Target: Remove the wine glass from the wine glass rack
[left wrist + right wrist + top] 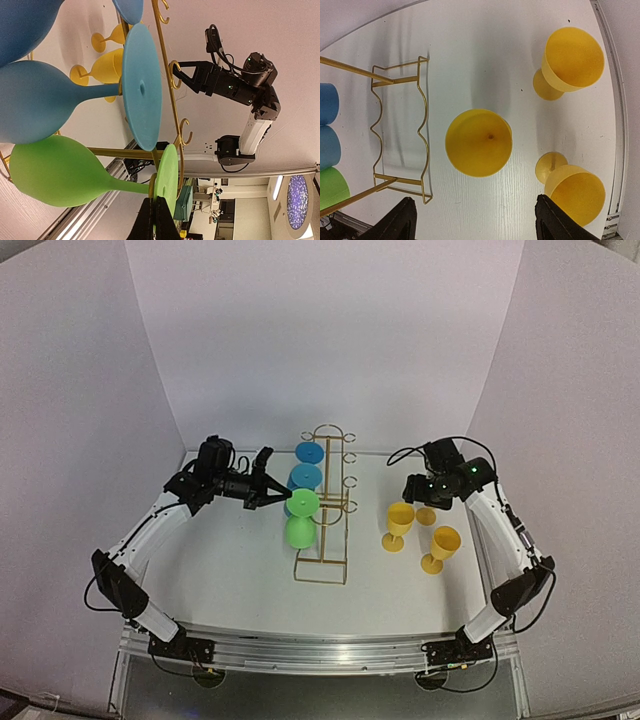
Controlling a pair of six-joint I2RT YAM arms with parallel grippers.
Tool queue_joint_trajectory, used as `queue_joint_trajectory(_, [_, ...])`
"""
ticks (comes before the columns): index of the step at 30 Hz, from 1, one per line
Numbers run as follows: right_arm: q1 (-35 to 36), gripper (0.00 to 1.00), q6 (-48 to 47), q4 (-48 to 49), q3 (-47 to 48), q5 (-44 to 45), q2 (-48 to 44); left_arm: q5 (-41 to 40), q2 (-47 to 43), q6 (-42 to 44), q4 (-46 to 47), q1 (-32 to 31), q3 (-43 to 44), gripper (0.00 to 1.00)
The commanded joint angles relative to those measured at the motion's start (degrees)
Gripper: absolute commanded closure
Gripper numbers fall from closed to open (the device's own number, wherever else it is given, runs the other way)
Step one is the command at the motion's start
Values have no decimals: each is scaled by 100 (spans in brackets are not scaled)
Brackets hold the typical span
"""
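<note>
Green plastic wine glass (298,530) hangs inverted from the gold wire wine glass rack (326,510). Left hand (157,210) appears pinched on its foot; a skewed pull could drag the rack. Right hand (477,225), spread empty, hovers over yellow goblets (478,142).

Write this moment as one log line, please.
left gripper: shut on green wine glass | wine glass rack: glass hanging | right gripper: open, above yellow glasses

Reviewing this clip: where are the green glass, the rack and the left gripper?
green glass (298,532): top view, on its bowl.
rack (321,581): top view, on the near bar of its base.
left gripper (156,207): left wrist view, between its fingertips.
</note>
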Motion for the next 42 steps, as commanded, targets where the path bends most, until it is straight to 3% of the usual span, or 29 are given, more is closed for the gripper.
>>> queue_joint_trajectory(1, [-22,24,-33,-128,246,9,-27,160,-216,-7,80,73,297,100])
queue_joint_trajectory(25, [-23,24,-20,-229,535,-40,79,435,-578,405,-67,430,42,100])
queue_joint_trajectory(35, [-21,25,60,-241,638,-241,70,219,-777,1436,-895,677,8,100])
queue_joint_trajectory(42, [-23,25,92,-233,887,-434,94,-285,-1029,2870,-1717,707,126,100])
